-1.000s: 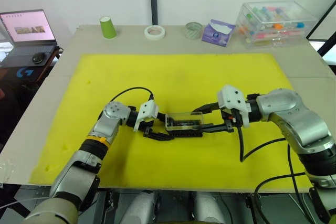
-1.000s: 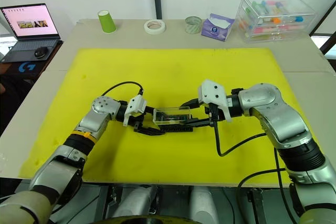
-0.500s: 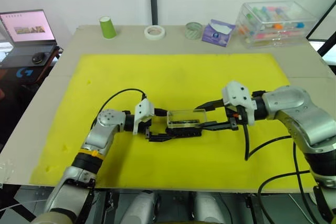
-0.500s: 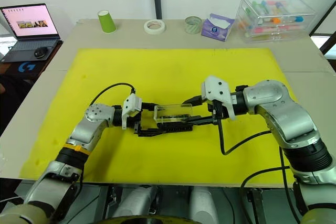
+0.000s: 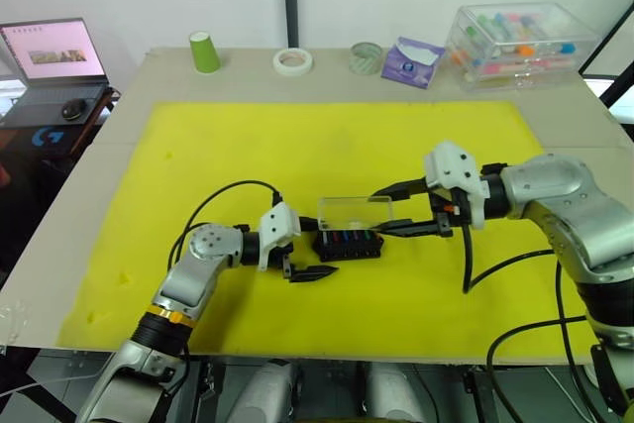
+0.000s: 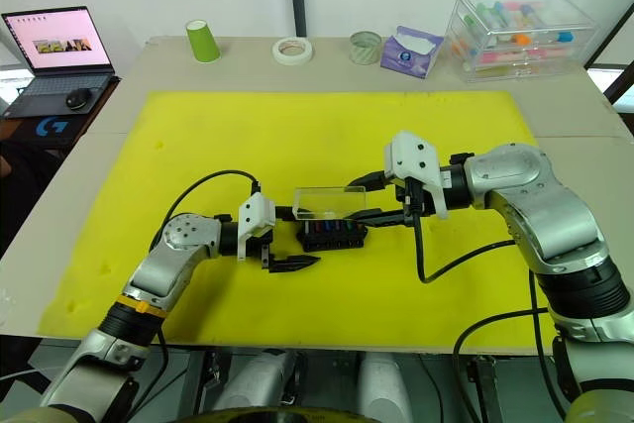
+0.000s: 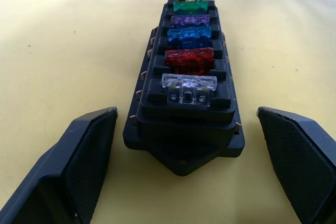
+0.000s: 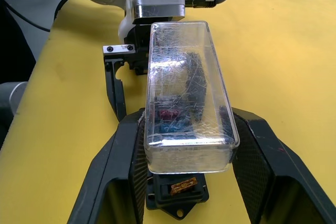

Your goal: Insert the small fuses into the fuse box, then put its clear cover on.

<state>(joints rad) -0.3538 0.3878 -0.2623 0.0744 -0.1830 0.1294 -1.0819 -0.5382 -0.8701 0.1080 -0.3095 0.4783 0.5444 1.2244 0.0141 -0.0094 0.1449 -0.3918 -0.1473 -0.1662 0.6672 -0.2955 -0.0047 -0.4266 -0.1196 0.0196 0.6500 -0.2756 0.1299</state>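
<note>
The two head views look forward and down over the counter (image 5: 119,136) from a moderate height, covering the same yellow mat (image 5: 337,156) with slight sideways offset. The left wrist view sits low and close, facing along the fuse box (image 7: 185,108) lengthwise. The right wrist view looks from the opposite end, close above the clear cover (image 8: 186,103). Both wrist views share the fuse box.

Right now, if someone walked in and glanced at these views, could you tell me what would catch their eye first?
Most striking is the clear cover, pinched in the right gripper and held just above the fuse box in the middle of the yellow mat. Next, the row of small fuses already seated in the box: clear, red, blue, purple, green and amber. The left gripper sits open beside the box, not touching it.
</note>
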